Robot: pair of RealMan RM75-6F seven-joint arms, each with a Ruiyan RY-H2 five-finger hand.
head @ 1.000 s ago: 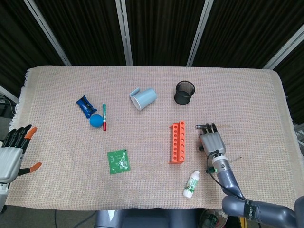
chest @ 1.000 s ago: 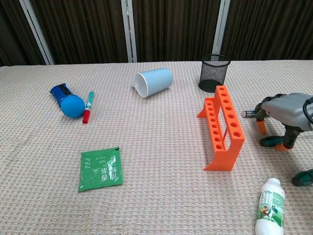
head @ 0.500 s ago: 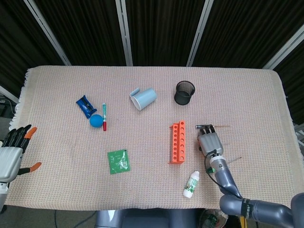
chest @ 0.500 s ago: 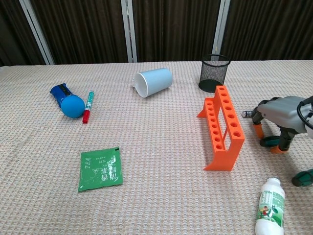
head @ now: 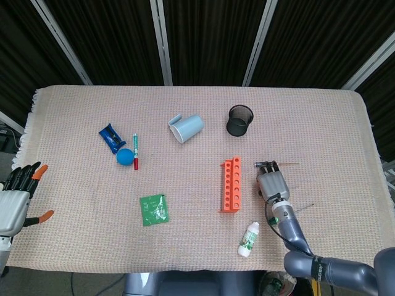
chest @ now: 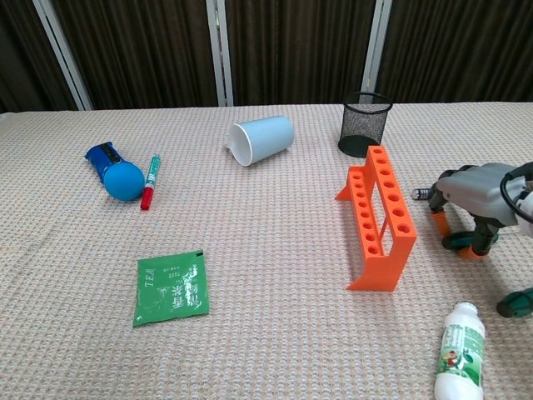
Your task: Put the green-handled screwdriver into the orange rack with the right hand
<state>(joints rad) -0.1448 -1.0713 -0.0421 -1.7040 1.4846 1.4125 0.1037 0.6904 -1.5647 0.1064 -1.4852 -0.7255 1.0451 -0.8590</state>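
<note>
The orange rack [head: 230, 185] [chest: 381, 215] stands mid-table, its row of holes facing up. Just right of it the green-handled screwdriver [head: 266, 164] [chest: 456, 242] lies on the cloth, another tool's end poking out toward the rack. My right hand [head: 272, 184] [chest: 481, 185] arches over the handle. Its orange fingertips [chest: 439, 218] touch the cloth beside the handle, and the screwdriver stays flat on the table. Most of the handle is hidden under the palm. My left hand [head: 15, 197] hangs off the table's left edge, fingers spread, holding nothing.
A small white bottle [head: 248, 239] [chest: 460, 350] lies near the front edge, below the rack. A black mesh cup [head: 240, 120] and a tipped white cup [head: 187, 128] sit behind. A tea packet [head: 153, 209], blue ball [head: 125, 156] and marker [head: 135, 151] lie to the left.
My right hand has settled slightly lower and closer over the screwdriver handle. The screwdriver, the rack and the left hand have not moved.
</note>
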